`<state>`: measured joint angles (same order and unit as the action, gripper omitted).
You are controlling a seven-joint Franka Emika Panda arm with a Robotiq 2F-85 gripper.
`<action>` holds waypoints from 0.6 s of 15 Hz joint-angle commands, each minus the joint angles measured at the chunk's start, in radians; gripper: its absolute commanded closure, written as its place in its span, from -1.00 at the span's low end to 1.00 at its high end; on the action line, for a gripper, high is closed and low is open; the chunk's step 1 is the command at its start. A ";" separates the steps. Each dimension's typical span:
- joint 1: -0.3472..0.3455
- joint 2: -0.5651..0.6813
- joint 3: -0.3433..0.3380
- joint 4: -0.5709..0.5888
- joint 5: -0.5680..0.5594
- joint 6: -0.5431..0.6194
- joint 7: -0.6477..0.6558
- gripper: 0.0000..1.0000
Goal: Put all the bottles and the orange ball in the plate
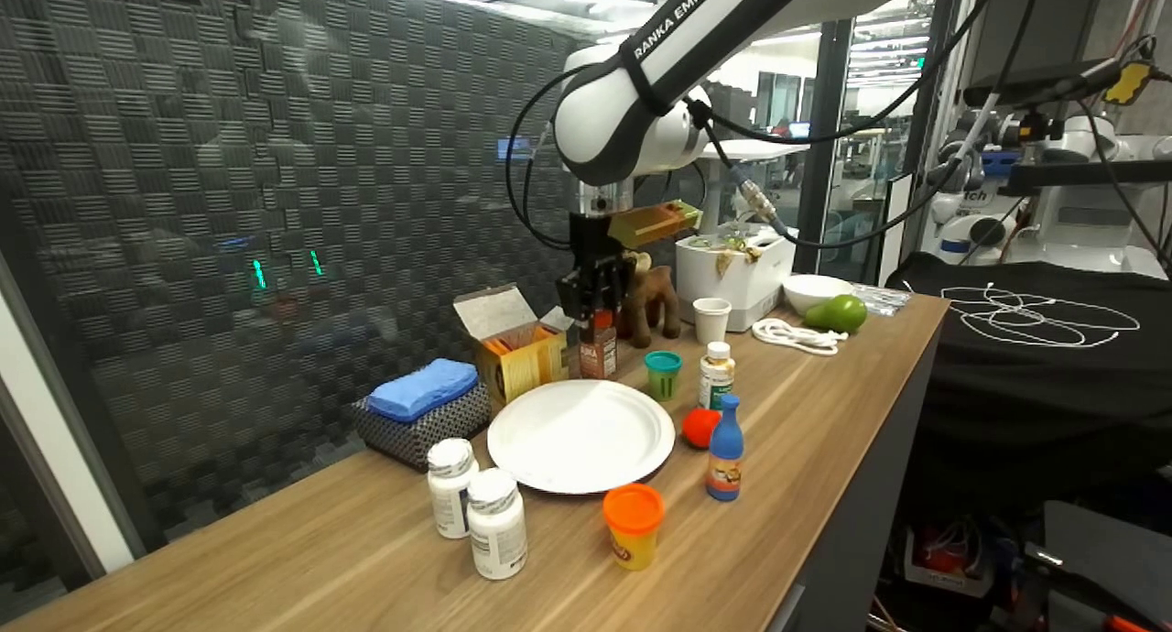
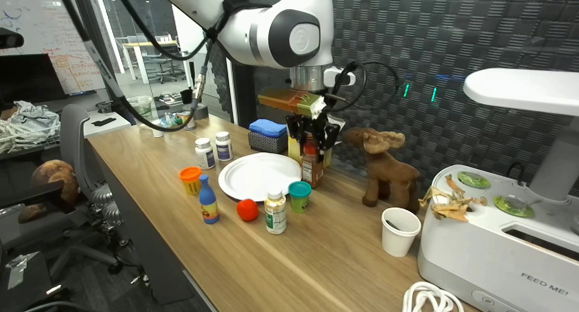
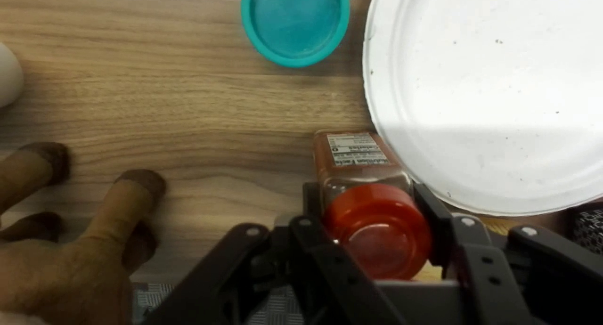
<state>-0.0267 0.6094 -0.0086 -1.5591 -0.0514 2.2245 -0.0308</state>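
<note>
1. Altogether, five bottles [image 1: 452,490] ring one white plate [image 1: 581,435] in an exterior view: two white pill bottles [image 1: 497,527] near left, a blue bottle [image 1: 724,453] and a green-labelled bottle [image 1: 717,377] right, a red-capped bottle [image 1: 600,350] far.
2. One orange ball [image 1: 701,428] lies right of the plate; two lidded tubs [image 1: 634,527] stand close by.
3. Spread just a bottle's width, the claw [image 3: 370,200] grips the red-capped bottle from both sides.
4. Round, with a raised rim, the plate rests on a wood-grained worktop [image 1: 366,540].

pincer [image 2: 313,152] around red-capped bottle [image 2: 312,172] by plate [image 2: 255,175]; 2 white bottles [image 2: 205,154] upright.
</note>
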 commanded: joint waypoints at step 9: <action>0.143 -0.130 -0.009 -0.113 -0.147 -0.030 0.163 0.51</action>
<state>0.1245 0.4847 -0.0335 -1.6713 -0.2075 2.2055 0.1646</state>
